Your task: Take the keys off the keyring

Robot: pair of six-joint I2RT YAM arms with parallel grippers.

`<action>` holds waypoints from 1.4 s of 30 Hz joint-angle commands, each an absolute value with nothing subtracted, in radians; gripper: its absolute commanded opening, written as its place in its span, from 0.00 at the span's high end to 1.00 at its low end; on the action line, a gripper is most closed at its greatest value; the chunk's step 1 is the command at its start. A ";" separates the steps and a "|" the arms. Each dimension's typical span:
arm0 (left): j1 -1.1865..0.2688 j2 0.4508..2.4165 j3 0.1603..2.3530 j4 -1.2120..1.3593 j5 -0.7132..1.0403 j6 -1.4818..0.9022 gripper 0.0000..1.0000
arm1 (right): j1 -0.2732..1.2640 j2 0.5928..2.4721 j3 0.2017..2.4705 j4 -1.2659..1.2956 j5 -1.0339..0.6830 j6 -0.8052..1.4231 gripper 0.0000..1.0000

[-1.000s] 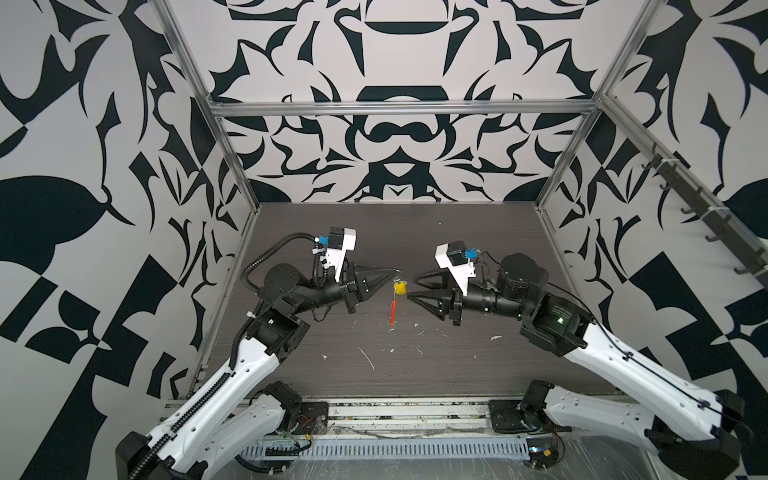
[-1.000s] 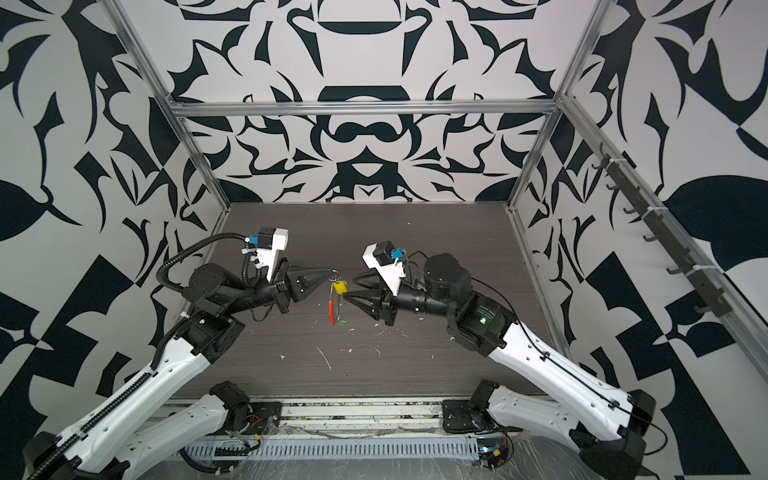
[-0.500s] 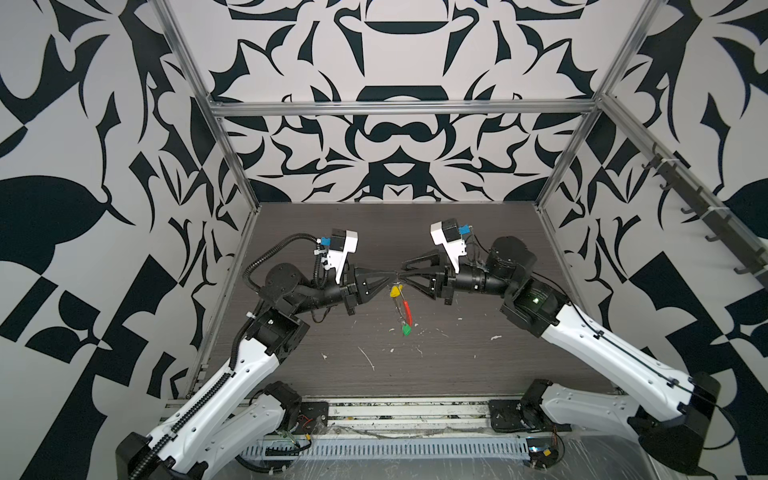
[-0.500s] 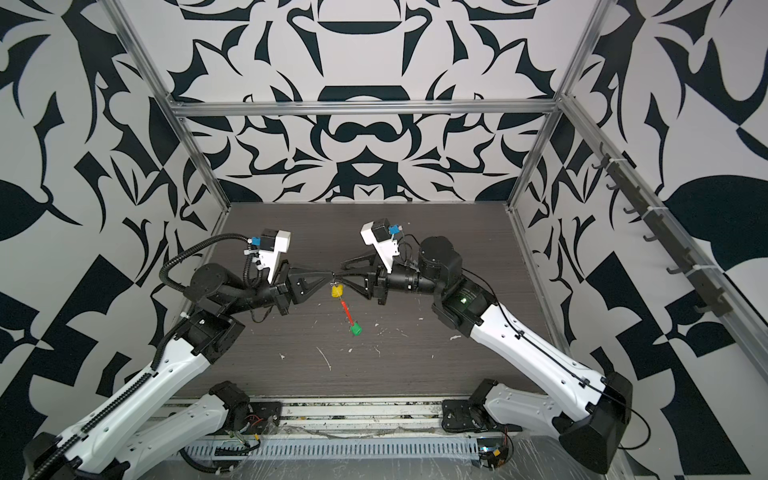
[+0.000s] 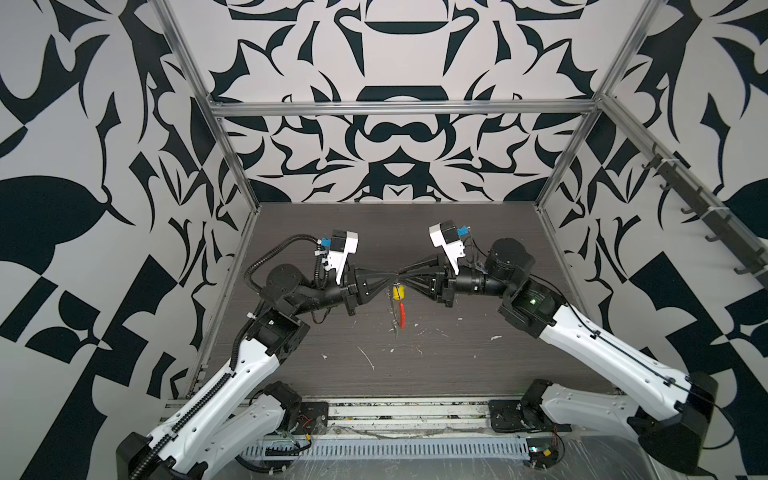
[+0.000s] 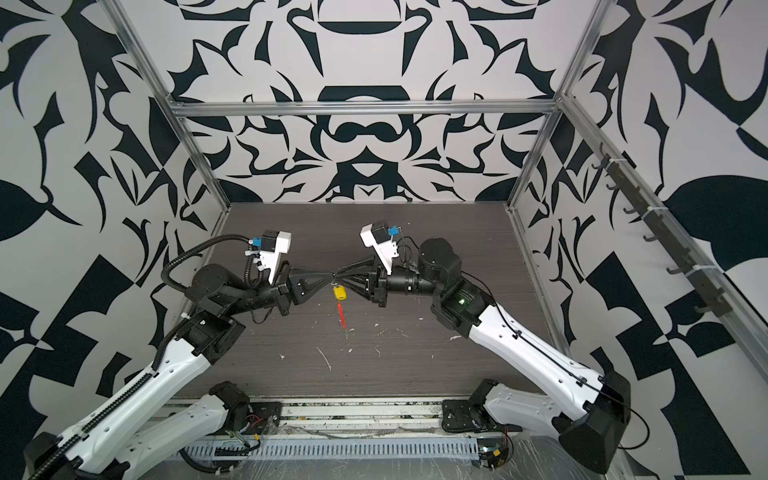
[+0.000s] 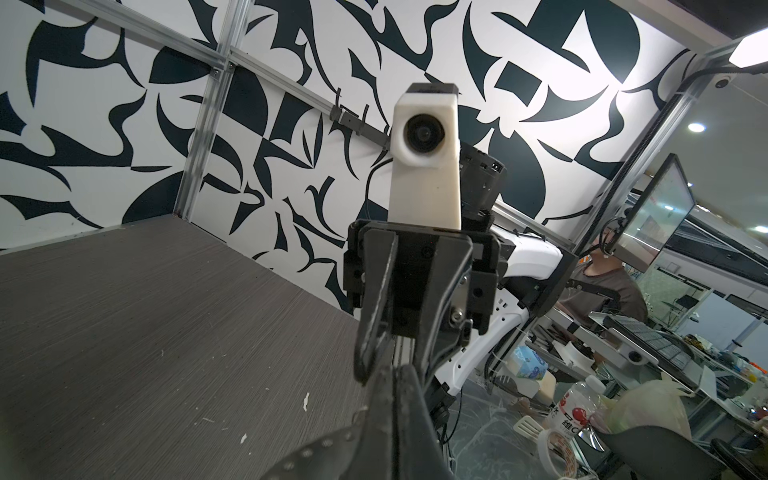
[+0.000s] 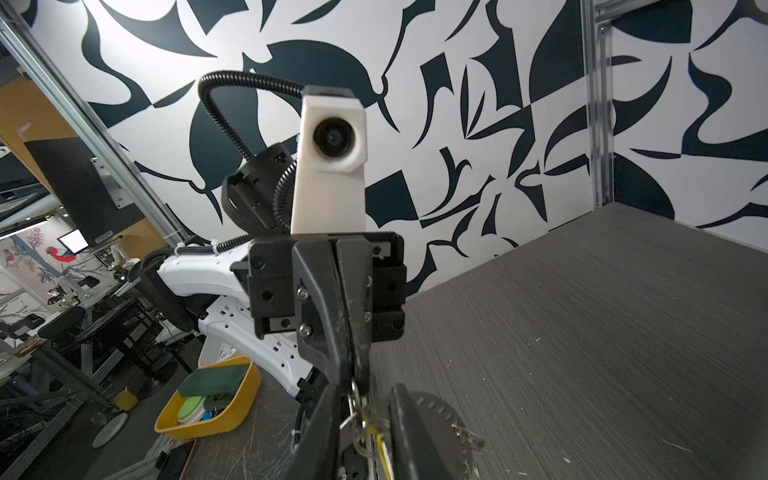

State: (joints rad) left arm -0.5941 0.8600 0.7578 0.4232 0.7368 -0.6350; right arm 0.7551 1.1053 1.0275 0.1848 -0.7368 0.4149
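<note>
the left fingers [image 5: 374,283] stay pinched shut on the top of the keyring [image 5: 401,314], which hangs clear of the desk [image 5: 457,365] with the yellow key [image 5: 398,292] just under the tips. the right fingers [image 8: 411,436] have just swung in tip to tip and narrowed, still parted around the small rings [image 8: 365,417]; a grab on the key looks close
</note>
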 commanded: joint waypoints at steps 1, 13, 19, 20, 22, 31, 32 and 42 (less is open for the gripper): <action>-0.593 0.848 0.755 0.451 0.732 -0.622 1.00 | 0.756 1.092 1.020 0.244 -0.752 0.422 0.74; -0.594 0.856 0.769 0.419 0.735 -0.627 1.00 | 0.756 1.094 1.024 0.233 -0.759 0.425 1.00; -0.594 0.830 0.811 0.211 0.744 -0.589 0.71 | 0.754 1.059 1.084 0.029 -0.712 0.308 1.00; -0.594 0.824 0.819 0.171 0.746 -0.573 0.68 | 0.753 1.059 1.102 -0.010 -0.712 0.288 1.00; -0.594 0.821 0.843 0.094 0.755 -0.542 0.66 | 0.752 1.071 1.140 -0.085 -0.725 0.256 1.00; -0.594 0.867 0.963 -0.149 0.804 -0.447 0.64 | 0.750 1.118 1.242 -0.263 -0.813 0.151 1.00; -0.594 0.877 0.977 -0.173 0.812 -0.443 0.65 | 0.750 1.122 1.253 -0.279 -0.825 0.139 1.00; -0.594 0.931 1.051 -0.265 0.875 -0.420 0.77 | 0.748 1.157 1.313 -0.351 -0.851 0.092 1.00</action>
State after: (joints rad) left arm -0.5941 0.9325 1.0126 -0.2119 0.8368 -0.4496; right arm 0.7528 1.1637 1.2606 -0.3496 -0.8200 0.1226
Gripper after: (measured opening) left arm 0.240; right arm 0.043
